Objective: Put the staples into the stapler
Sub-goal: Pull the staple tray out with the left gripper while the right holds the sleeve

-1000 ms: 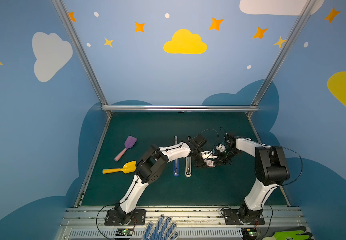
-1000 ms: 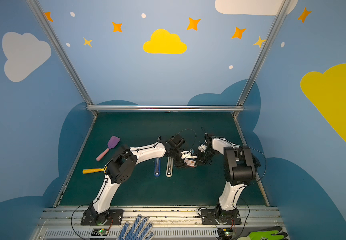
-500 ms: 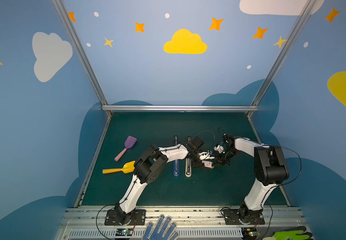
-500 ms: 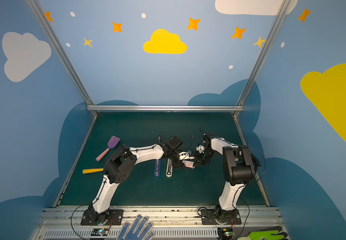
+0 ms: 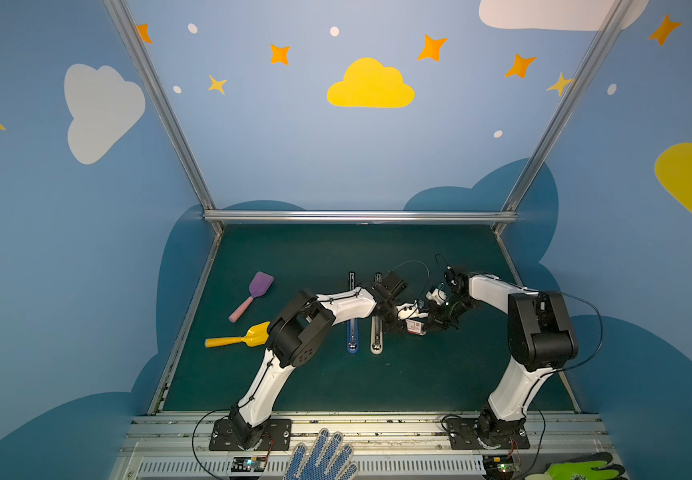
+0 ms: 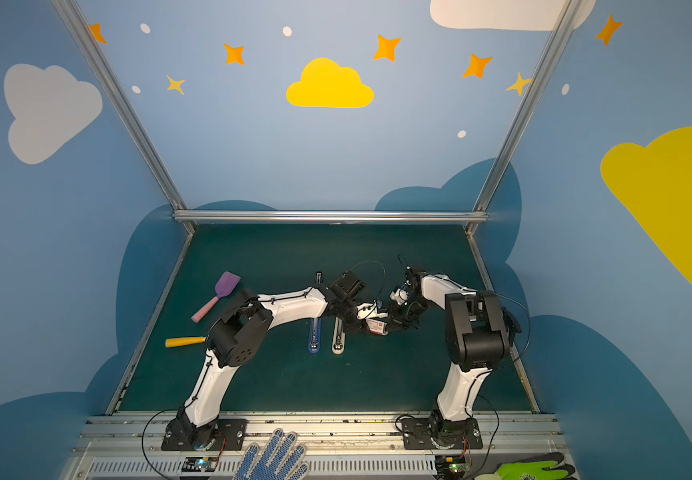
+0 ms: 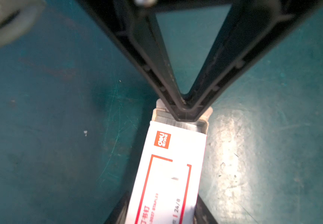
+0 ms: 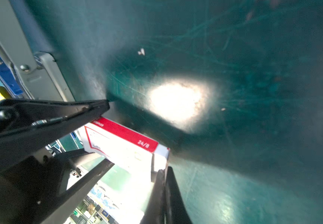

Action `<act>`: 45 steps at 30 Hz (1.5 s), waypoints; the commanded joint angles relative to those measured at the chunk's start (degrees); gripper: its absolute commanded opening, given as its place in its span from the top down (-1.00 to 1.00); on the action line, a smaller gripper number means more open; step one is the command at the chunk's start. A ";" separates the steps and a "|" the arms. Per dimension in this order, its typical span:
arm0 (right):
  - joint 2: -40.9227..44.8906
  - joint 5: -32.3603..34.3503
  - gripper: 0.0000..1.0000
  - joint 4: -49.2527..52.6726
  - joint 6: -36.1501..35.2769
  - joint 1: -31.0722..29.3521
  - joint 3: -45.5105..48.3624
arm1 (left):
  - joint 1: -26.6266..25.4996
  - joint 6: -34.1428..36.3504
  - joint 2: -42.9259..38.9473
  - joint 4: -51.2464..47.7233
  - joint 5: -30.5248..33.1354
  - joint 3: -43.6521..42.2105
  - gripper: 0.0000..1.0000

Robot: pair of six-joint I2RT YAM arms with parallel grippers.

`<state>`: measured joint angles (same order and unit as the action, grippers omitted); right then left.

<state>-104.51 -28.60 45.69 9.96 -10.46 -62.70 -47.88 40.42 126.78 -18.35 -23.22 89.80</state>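
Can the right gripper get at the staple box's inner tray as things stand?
Likely yes: the left gripper holds the staple box with its inner tray slid out and uncovered at one end, and the tips of the right gripper meet on that end.

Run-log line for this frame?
left gripper: shut on staple box | right gripper: tips at exposed tray end, grip unclear | blue stapler, white stapler: not held
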 commanded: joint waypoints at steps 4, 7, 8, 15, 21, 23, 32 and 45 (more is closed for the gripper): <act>0.05 -0.12 1.00 2.77 -0.29 -1.67 -1.64 | -1.53 0.27 -0.38 -3.30 0.43 0.46 0.25; 0.21 2.13 1.00 3.52 0.35 -1.17 -1.40 | -1.41 0.36 -0.56 -3.55 0.98 0.47 0.25; 0.33 2.85 1.00 3.70 0.54 -0.86 -1.22 | -1.27 0.44 -0.71 -3.54 0.99 0.43 0.25; 0.62 4.17 1.00 4.39 1.35 1.53 -0.78 | -1.15 0.28 -1.23 -3.19 1.42 -0.21 0.25; 1.06 4.34 1.00 4.65 1.77 2.58 -0.83 | -1.25 0.27 -1.19 -3.58 1.26 -0.15 0.21; 1.06 4.22 1.00 4.81 1.79 2.67 -0.98 | -1.33 0.37 -1.00 -3.80 1.48 0.12 0.20; 0.48 4.17 1.00 5.02 1.80 2.87 -1.46 | -1.92 0.80 -0.89 -4.17 2.31 0.20 0.09; 0.86 6.89 1.00 5.79 2.17 3.51 -0.94 | -1.91 0.89 -2.02 -2.07 5.85 -1.99 0.11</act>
<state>-104.51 -23.75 49.45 11.68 -7.53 -63.40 -49.76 40.34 126.02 -18.24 -19.79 89.23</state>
